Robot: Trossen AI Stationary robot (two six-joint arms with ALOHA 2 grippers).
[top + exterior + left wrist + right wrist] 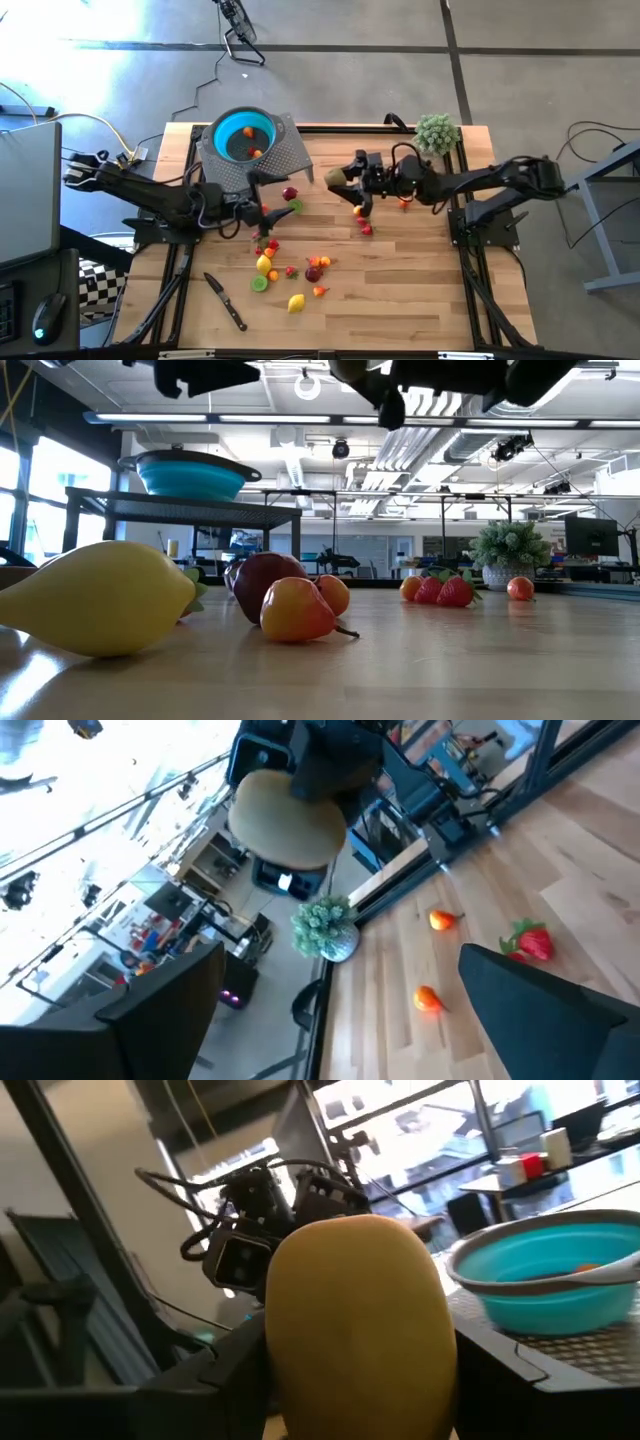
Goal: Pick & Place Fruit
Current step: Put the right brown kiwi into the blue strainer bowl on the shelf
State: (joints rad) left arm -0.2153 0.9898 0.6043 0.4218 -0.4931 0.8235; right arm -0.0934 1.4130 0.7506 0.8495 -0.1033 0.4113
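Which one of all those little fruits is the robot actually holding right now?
The tan, potato-like fruit, clamped in the right gripper above the table beside the teal bowl. All the other fruits lie on the table or in the bowl; the left gripper is open.

1. No legible text, label, brand, number or sign appears in any of the four views.
2. The pale wooden slatted worktop (400, 290) carries no readable marking.
3. The round teal plastic bowl (244, 135) bears no readable marking either.
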